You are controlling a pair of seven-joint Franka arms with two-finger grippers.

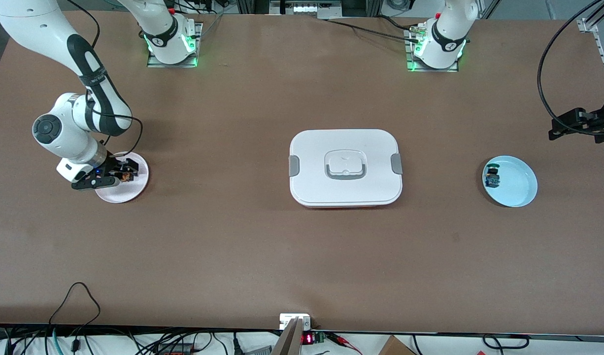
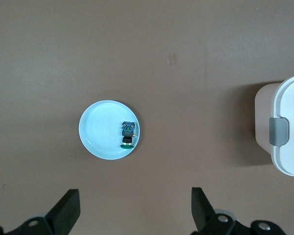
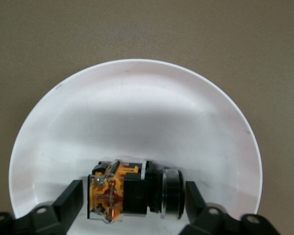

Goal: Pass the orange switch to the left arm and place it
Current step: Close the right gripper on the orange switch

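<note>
Box [image 1: 345, 167] mid-table, between plates. Right gripper [image 3: 132, 198] down on white plate [image 1: 134, 190], fingers [image 3: 71, 198] flanking orange switch [image 3: 130, 193], contact unclear. Left gripper [image 2: 134, 210] spread, high over blue plate [image 2: 95, 134] holding blue-green component [image 2: 128, 133].

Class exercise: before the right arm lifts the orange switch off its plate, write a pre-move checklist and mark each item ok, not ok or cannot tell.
1. Orange switch between the right gripper fingers: ok.
2. Fingers clamped firmly on it: cannot tell.
3. Switch lying on the white plate: ok.
4. Left gripper open, waiting above the blue plate: ok.
5. Box sits mid-table between the two plates, so the path must avoid it: ok.
</note>
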